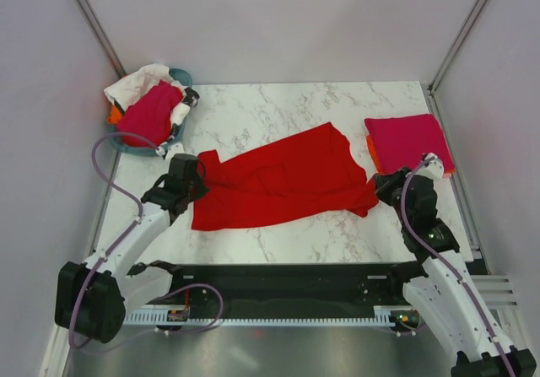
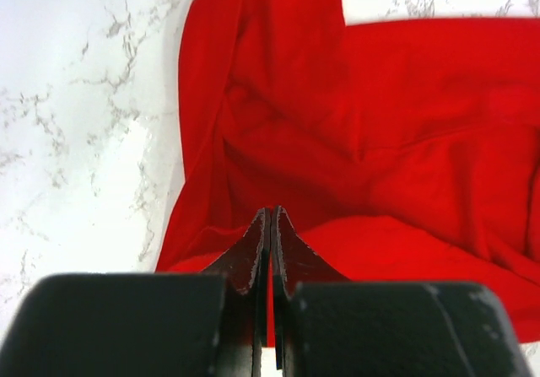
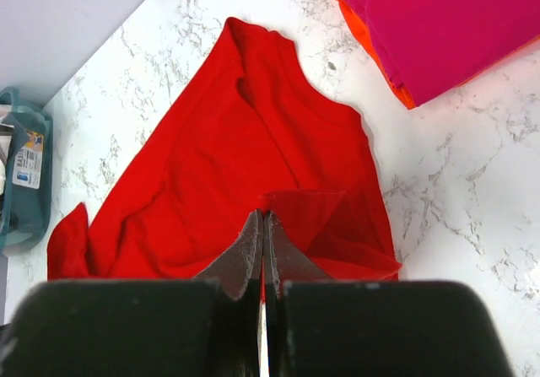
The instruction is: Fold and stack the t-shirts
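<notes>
**Ana:** Start with the biggest thing. What does the overhead view show?

**Ben:** The marble table (image 1: 278, 107), and one red t-shirt (image 1: 287, 179) spread across its middle, rumpled and slanting from near-left to far-right. Only the overhead view shows the whole shirt; each wrist camera shows only part of it.

**Ana:** And at the right?

**Ben:** A folded pile of two: a folded magenta t-shirt (image 1: 407, 139) lying flat on an orange t-shirt (image 1: 370, 148), of which only an edge shows. The right wrist view catches the pile's corner. The left wrist view shows none of it, only red cloth and marble.

**Ana:** Far left corner?

**Ben:** One teal tub (image 1: 181, 78), with a crumpled magenta shirt (image 1: 152, 111), a white shirt (image 1: 139, 82) and a bit of orange cloth (image 1: 114, 115) heaped in it.

**Ana:** The arms?

**Ben:** There are two. The left arm rises from its base at the near-left and leans inward, with the left gripper (image 1: 199, 189) at the red shirt's left edge. The right arm comes up from the near-right with its wrist turned inward, and the right gripper (image 1: 377, 193) is at the shirt's right corner.

**Ana:** Are the jaws open?

**Ben:** No. The wrist cameras show both pairs pressed together, each pinching a fold of the red cloth. That detail is too small to make out from above.
</notes>
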{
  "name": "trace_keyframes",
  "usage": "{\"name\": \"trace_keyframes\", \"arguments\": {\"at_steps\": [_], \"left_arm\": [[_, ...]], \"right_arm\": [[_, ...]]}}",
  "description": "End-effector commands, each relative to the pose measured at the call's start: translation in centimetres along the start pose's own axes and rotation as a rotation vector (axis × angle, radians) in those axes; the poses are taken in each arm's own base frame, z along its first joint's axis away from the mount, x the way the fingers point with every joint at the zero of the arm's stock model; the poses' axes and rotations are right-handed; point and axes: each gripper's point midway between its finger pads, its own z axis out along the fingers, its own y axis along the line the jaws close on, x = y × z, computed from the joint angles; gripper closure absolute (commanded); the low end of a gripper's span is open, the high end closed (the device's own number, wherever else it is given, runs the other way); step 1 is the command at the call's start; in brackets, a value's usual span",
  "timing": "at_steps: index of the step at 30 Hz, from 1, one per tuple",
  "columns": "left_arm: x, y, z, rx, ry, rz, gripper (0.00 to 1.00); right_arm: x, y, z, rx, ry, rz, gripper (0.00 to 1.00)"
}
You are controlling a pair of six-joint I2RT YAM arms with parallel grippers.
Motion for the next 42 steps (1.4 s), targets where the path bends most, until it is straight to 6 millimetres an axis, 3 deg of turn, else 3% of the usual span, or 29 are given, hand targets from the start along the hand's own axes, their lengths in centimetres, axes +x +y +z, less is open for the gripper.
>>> {"name": "trace_keyframes", "arguments": {"at_steps": [1,6,10,12,13,15,16,18,20,21,23,24,25,26,27,29,30,31,34,35,37,38,42], "left_arm": [[0.9,0.0,-0.5,0.025,0.011,-0.055,0.98],[0.8,-0.5,-1.2,0.063,0.016,-0.111,0.98],[-0.9,-1.4,-1.4,0.088,-0.007,-0.157,0.98],[-2.3,-2.8,-1.3,0.119,-0.002,-0.171,0.98],[-4.1,-4.2,-1.7,0.152,-0.023,-0.178,0.98],[-5.0,-5.5,-1.3,0.171,-0.005,-0.173,0.98],[-6.9,-6.6,-1.9,0.196,-0.035,-0.179,0.98],[-8.2,-7.1,-1.6,0.188,-0.048,-0.175,0.98],[-10.9,-8.2,-2.6,0.204,-0.085,-0.170,0.98],[-11.7,-8.2,-2.5,0.196,-0.092,-0.170,0.98],[-15.0,-9.2,-4.4,0.217,-0.141,-0.173,0.98],[-16.2,-9.4,-5.2,0.223,-0.164,-0.176,0.98],[-18.7,-10.2,-7.2,0.257,-0.222,-0.188,0.98],[-19.7,-10.4,-8.4,0.271,-0.248,-0.188,0.98],[-21.0,-10.6,-9.8,0.294,-0.283,-0.197,0.98],[-23.9,-11.4,-14.2,0.368,-0.379,-0.210,0.98],[-24.7,-11.5,-15.8,0.395,-0.410,-0.215,0.98],[-26.0,-11.4,-18.9,0.436,-0.473,-0.230,0.98],[-27.5,-10.5,-23.9,0.481,-0.582,-0.251,0.98],[-27.8,-9.6,-26.4,0.497,-0.636,-0.268,0.98],[-28.3,-8.7,-29.4,0.521,-0.700,-0.289,0.98],[-28.3,-8.0,-31.4,0.538,-0.739,-0.300,0.98],[-28.8,-7.2,-35.9,0.595,-0.817,-0.315,0.98]], "right_arm": [[-0.1,-0.7,-0.2,0.007,-0.042,0.016,1.00],[-0.4,-0.6,0.9,0.029,-0.030,-0.026,1.00],[-1.5,2.6,2.8,-0.039,0.002,-0.040,1.00],[-2.4,4.8,4.3,-0.073,0.028,-0.035,1.00],[-2.7,5.7,4.7,-0.091,0.036,-0.037,1.00],[-4.4,8.3,5.7,-0.132,0.038,-0.038,1.00],[-5.0,9.1,6.0,-0.148,0.035,-0.042,1.00],[-7.0,11.9,6.2,-0.205,0.025,-0.052,1.00],[-8.3,13.5,6.0,-0.238,0.025,-0.071,1.00],[-10.1,15.4,5.6,-0.271,0.000,-0.072,1.00],[-11.8,17.1,4.8,-0.310,-0.022,-0.083,1.00],[-14.1,19.0,3.4,-0.356,-0.072,-0.085,1.00],[-15.2,20.0,2.5,-0.387,-0.096,-0.091,1.00],[-16.4,20.9,1.5,-0.416,-0.127,-0.109,1.00],[-18.7,22.5,-0.9,-0.464,-0.191,-0.111,1.00],[-21.0,23.8,-3.6,-0.513,-0.263,-0.121,1.00],[-22.9,24.8,-6.5,-0.557,-0.330,-0.141,1.00],[-23.7,25.3,-8.1,-0.584,-0.363,-0.152,1.00],[-26.2,26.0,-14.4,-0.663,-0.488,-0.196,1.00],[-27.0,25.9,-17.2,-0.686,-0.542,-0.200,1.00],[-27.9,25.7,-20.2,-0.706,-0.609,-0.212,1.00],[-28.7,25.5,-22.8,-0.724,-0.664,-0.206,1.00],[-30.5,25.0,-27.7,-0.744,-0.771,-0.196,1.00]]}}
